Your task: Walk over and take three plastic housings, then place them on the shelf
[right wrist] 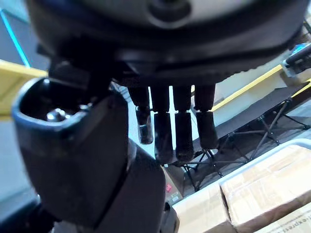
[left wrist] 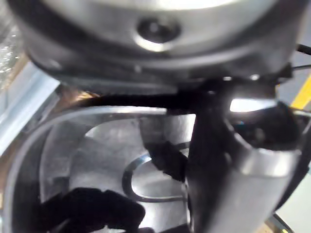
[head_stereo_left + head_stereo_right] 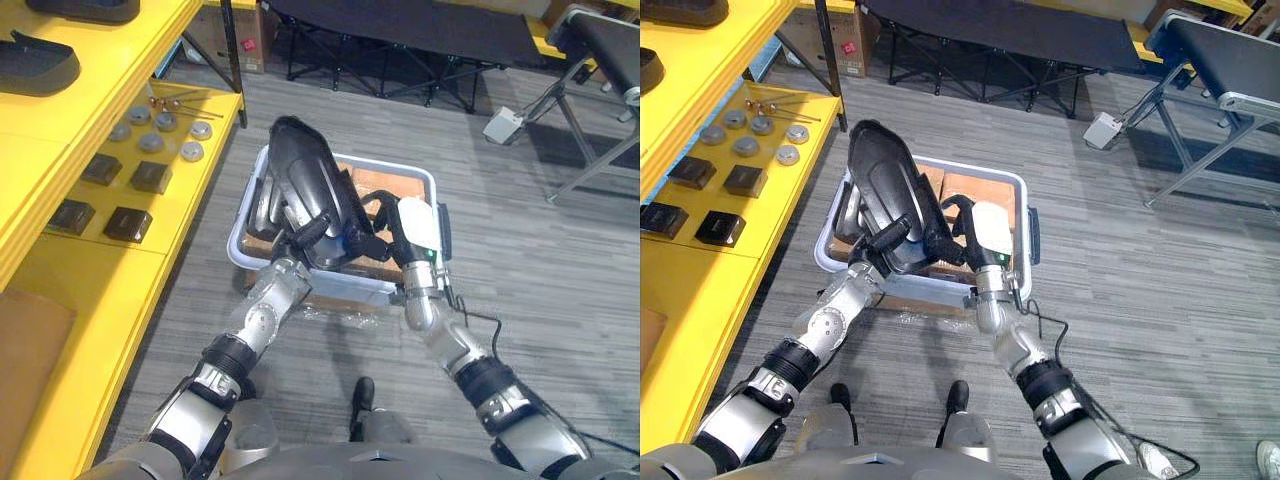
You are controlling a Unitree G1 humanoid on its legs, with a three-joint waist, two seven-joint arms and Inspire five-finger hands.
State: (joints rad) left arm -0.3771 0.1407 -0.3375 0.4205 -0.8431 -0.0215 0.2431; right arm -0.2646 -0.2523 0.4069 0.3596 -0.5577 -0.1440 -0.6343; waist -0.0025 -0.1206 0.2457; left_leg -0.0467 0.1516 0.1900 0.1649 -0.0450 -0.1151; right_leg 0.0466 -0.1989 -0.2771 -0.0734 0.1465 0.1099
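A large glossy black plastic housing (image 3: 310,185) is held tilted above a pale bin (image 3: 262,272). My left hand (image 3: 303,236) grips its lower edge from the left. My right hand (image 3: 385,235), with a white cover, is close to the same end on the right. In the right wrist view the fingers (image 1: 175,131) hang straight beside the thumb with the cot and boxes beyond them. The left wrist view looks into the shiny hollow of the housing (image 2: 97,160). More dark housings (image 3: 264,208) lie in the bin beside cardboard boxes (image 3: 375,185). Two housings (image 3: 35,62) rest on the yellow shelf's (image 3: 60,130) upper level.
The lower shelf level carries small black blocks (image 3: 128,222) and grey discs (image 3: 150,142). A black folding cot (image 3: 400,40) stands behind the bin. A conveyor frame (image 3: 590,110) and a white box (image 3: 503,124) are at the right. Grey floor lies open right of the bin.
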